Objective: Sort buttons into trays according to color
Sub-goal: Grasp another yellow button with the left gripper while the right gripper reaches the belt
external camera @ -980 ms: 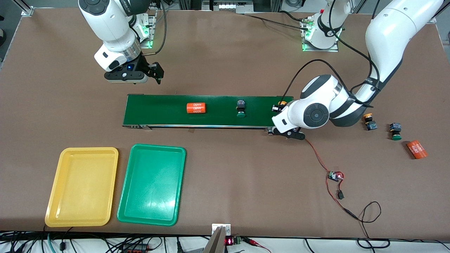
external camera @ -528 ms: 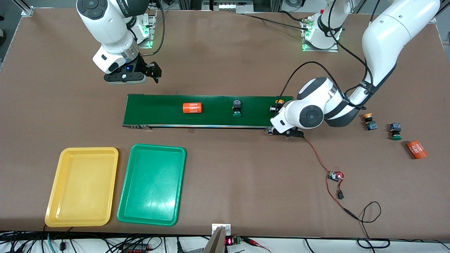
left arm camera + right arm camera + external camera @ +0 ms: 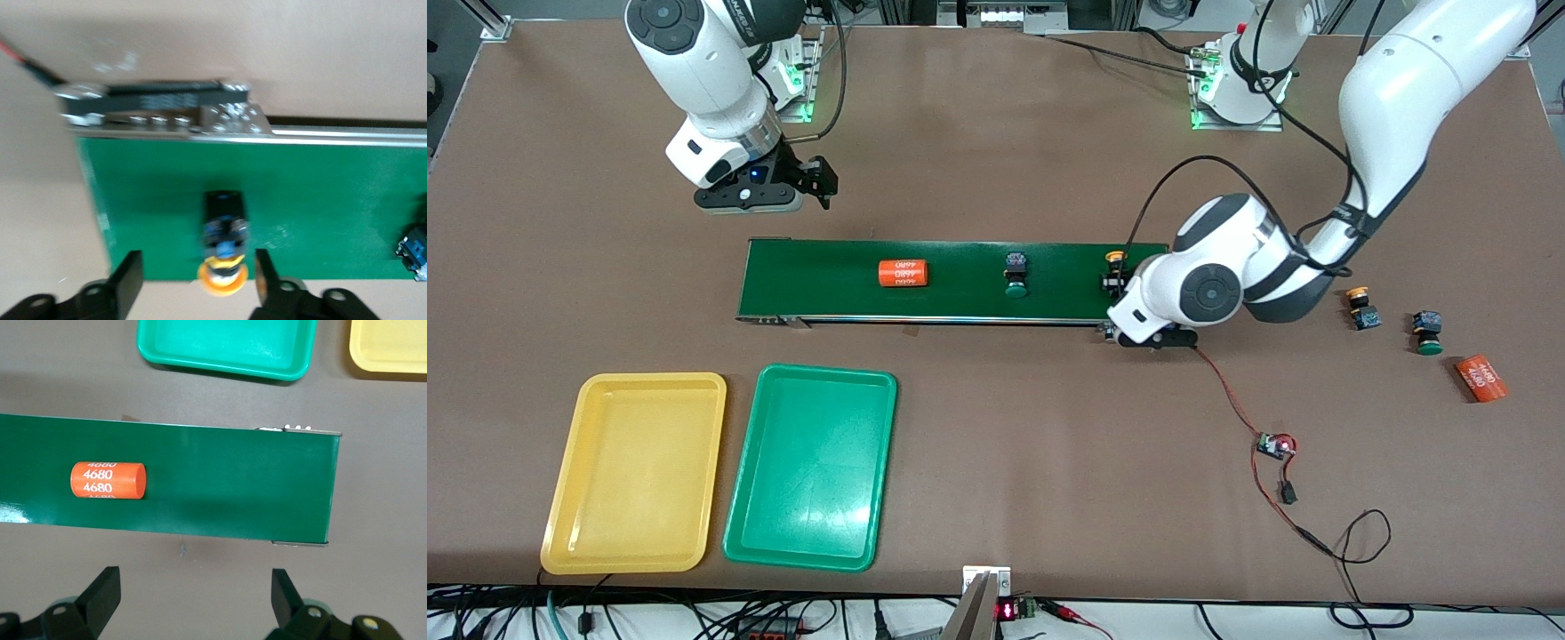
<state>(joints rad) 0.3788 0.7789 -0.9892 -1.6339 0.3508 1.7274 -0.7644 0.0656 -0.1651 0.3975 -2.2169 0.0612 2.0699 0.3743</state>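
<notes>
A yellow-capped button (image 3: pixel 223 248) lies on the dark-green conveyor belt (image 3: pixel 960 298) at the left arm's end, its cap over the belt's edge. My left gripper (image 3: pixel 195 277) stands open around it, both fingers clear of it. In the front view that button (image 3: pixel 1114 264) shows just past the left wrist. A green-capped button (image 3: pixel 1015 276) rides mid-belt. Another yellow button (image 3: pixel 1360 308) and another green one (image 3: pixel 1426 333) lie on the table past the belt. My right gripper (image 3: pixel 193 597) hangs open over bare table beside the belt's other end. The yellow tray (image 3: pixel 636 471) and the green tray (image 3: pixel 809 467) hold nothing.
An orange cylinder with white print (image 3: pixel 903 273) lies on the belt toward the right arm's end. A second orange cylinder (image 3: pixel 1480 378) rests on the table near the loose buttons. A red wire with a small circuit board (image 3: pixel 1273 444) trails from the belt toward the front camera.
My left gripper has opened and let go of the yellow button on the belt. The cylinder and green button have moved along the belt toward the right arm's end.
</notes>
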